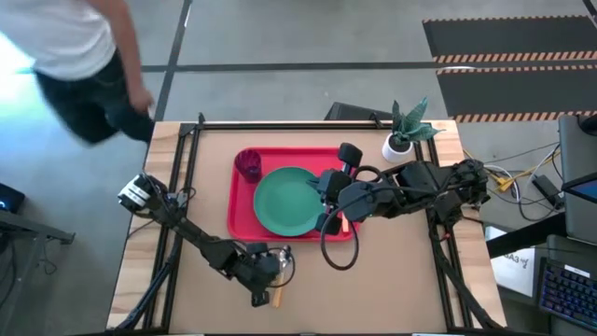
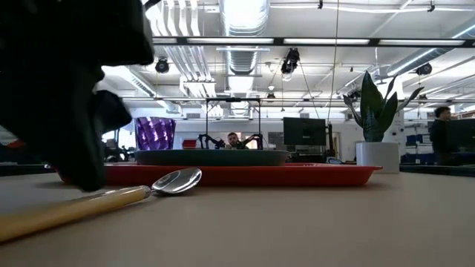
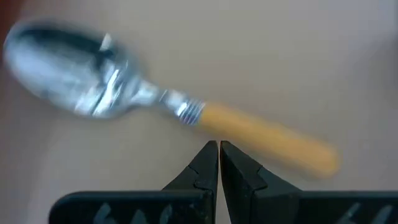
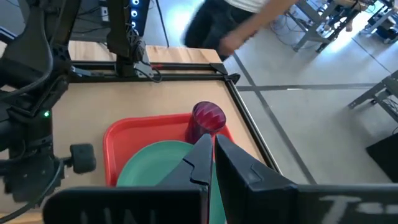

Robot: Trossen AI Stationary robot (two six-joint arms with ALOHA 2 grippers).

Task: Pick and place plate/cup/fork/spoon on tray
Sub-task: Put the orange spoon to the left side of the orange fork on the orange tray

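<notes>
Spoon (image 3: 124, 99) time, by the look of it. It lies flat on the bench (image 1: 392, 289), off the tray (image 1: 241, 210), and the left pincer (image 3: 219, 155) hangs right over its handle, pressed together and holding nothing. The plate (image 1: 284, 201) and cup (image 1: 248, 164) sit on the tray. The right pincer (image 4: 208, 152) waits above the plate, also pressed together. Next, I think, the left pincer must spread and drop around the handle.
</notes>
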